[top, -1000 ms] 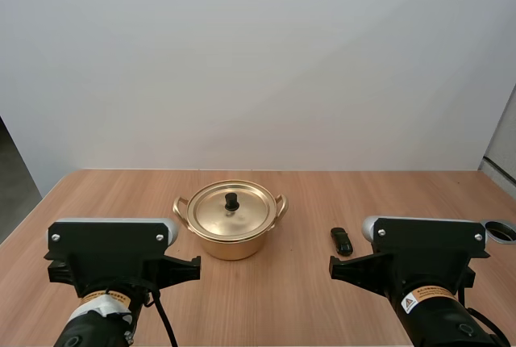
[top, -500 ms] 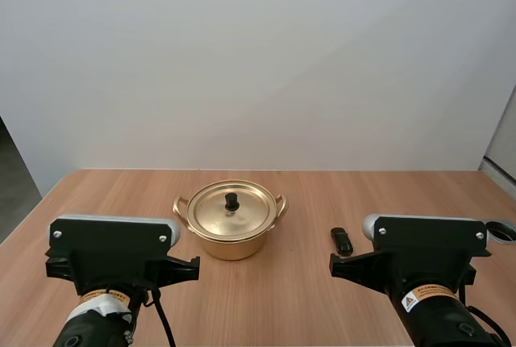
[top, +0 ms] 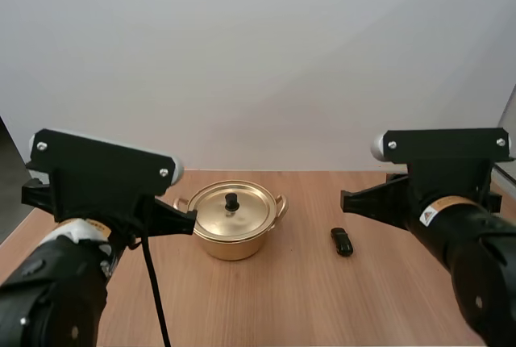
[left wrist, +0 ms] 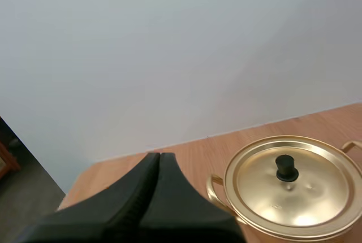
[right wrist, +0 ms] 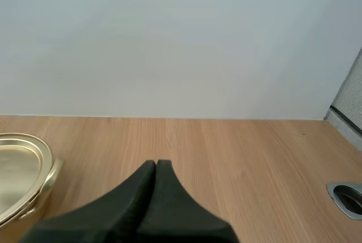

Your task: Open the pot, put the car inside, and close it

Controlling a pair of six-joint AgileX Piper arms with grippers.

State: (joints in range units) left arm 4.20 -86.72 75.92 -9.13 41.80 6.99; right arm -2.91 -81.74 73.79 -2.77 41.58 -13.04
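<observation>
Lidded gold pot (top: 231,238) & small black car (top: 342,241) on a wood table (top: 274,298), two grippers nearby.
Lid (top: 231,209) sits on the pot, black knob (top: 231,200) at its centre. Car lies on the table to the pot's right, apart from it. Left gripper (left wrist: 159,156): fingers pressed together as one dark wedge, holding nothing, near the pot's handle (left wrist: 215,189). Right gripper (right wrist: 156,164): same, fingers together & empty, well away from the pot.

The wooden table (top: 274,307) carries a gold pot (top: 234,244) at centre, lid (top: 216,213) on, and a small black car (top: 342,241) lying apart on its right.
</observation>
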